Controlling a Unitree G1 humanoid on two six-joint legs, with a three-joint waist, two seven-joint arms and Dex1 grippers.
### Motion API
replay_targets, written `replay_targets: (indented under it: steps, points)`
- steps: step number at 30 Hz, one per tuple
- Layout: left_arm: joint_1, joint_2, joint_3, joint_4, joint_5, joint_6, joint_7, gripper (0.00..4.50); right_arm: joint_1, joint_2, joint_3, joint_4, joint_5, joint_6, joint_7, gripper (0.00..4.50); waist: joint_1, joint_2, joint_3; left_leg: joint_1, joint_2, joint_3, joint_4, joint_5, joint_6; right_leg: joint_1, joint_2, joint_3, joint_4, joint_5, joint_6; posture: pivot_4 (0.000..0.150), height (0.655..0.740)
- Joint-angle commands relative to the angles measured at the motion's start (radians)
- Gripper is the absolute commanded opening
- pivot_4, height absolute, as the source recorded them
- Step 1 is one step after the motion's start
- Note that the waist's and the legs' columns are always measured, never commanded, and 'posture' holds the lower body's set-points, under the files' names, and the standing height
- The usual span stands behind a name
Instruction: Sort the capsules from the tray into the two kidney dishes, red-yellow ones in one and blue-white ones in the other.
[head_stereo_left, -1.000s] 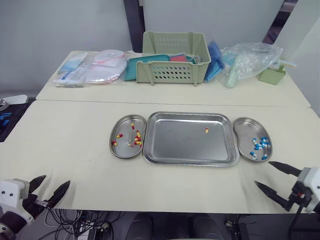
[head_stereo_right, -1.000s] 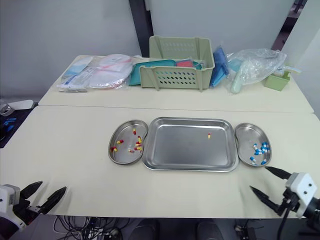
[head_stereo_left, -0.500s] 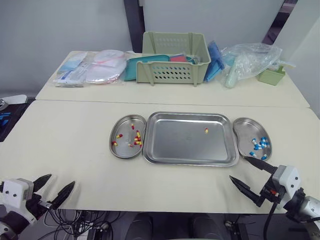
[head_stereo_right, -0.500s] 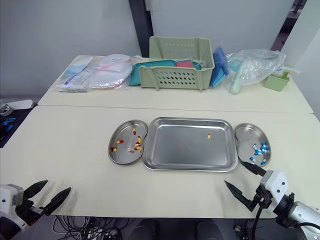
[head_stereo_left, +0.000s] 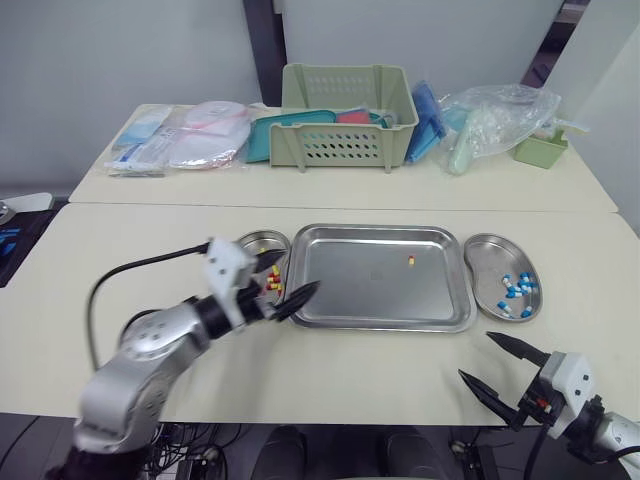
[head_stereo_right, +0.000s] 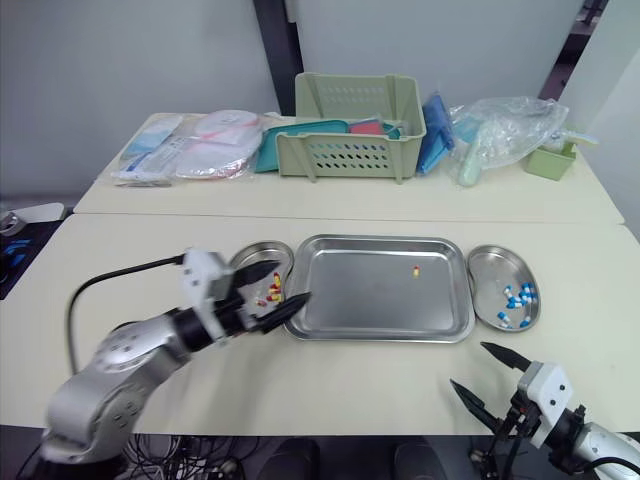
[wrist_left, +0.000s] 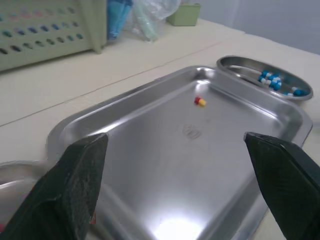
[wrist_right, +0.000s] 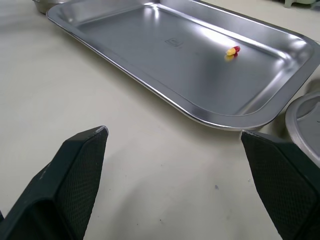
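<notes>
A lone red-yellow capsule (head_stereo_left: 411, 261) lies in the steel tray (head_stereo_left: 380, 326), well ahead of the left gripper (head_stereo_left: 295, 280). Its fingers are spread wide and hold nothing, hovering where the tray meets the kidney dish of red-yellow capsules (head_stereo_left: 256, 242). The right gripper (head_stereo_left: 476, 356), equally wide and empty, hangs over bare desk (head_stereo_left: 120, 260), the tray's rim ahead of its fingers and the blue-white dish (head_stereo_left: 486, 262) near them. The risk: a small, smooth capsule on polished steel may skid or squirt from closing fingers, and a low left finger could clip the dish and scatter its contents.
</notes>
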Motion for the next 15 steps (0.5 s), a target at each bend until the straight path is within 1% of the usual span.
replay_targets:
  steps: [1,4,5,8,11,15]
  points:
    - [-0.092,-0.082,-0.089,0.056,0.063,0.039,0.084,4.5,0.009,0.008,-0.013,-0.037,0.01,-0.014,-0.028,4.47,0.0,0.0,0.0,0.0,0.0,0.0,0.0,0.0,0.0,0.0,0.0,0.0,0.0,0.0,0.0,0.15,0.74]
    - [-0.152,-0.163,-0.141,0.122,0.1,0.068,0.13,4.5,0.015,0.008,-0.013,-0.053,0.01,-0.01,-0.042,4.47,0.0,0.0,0.0,-0.001,0.0,0.0,0.0,0.0,0.0,-0.001,0.0,0.0,0.0,0.0,0.0,0.15,0.74]
    - [-0.188,-0.197,-0.183,0.17,0.135,0.057,0.143,4.5,0.016,0.009,-0.012,-0.062,0.01,-0.006,-0.05,4.47,0.001,0.0,0.0,-0.001,0.0,0.0,0.0,0.0,0.0,-0.001,0.0,0.0,0.0,0.0,0.0,0.15,0.74]
    - [-0.283,-0.33,-0.248,0.323,0.206,0.044,0.21,4.5,0.019,0.011,-0.007,-0.098,0.011,0.016,-0.079,4.47,0.006,0.0,0.0,-0.001,-0.001,0.0,0.001,0.0,0.0,0.0,0.0,0.0,0.0,0.0,0.0,0.15,0.74]
    - [-0.334,-0.401,-0.286,0.425,0.265,-0.009,0.218,4.5,0.025,0.01,-0.004,-0.131,0.016,0.042,-0.1,4.47,0.007,-0.001,0.0,-0.002,-0.001,0.0,0.001,0.0,0.0,0.0,0.0,0.0,-0.002,0.0,0.001,0.15,0.74]
    - [-0.393,-0.48,-0.302,0.553,0.31,-0.044,0.222,4.5,0.031,0.008,-0.003,-0.16,0.018,0.066,-0.118,4.47,0.004,0.0,0.0,-0.002,-0.001,0.0,0.0,0.0,0.0,-0.001,0.0,0.0,-0.002,0.0,0.001,0.15,0.74]
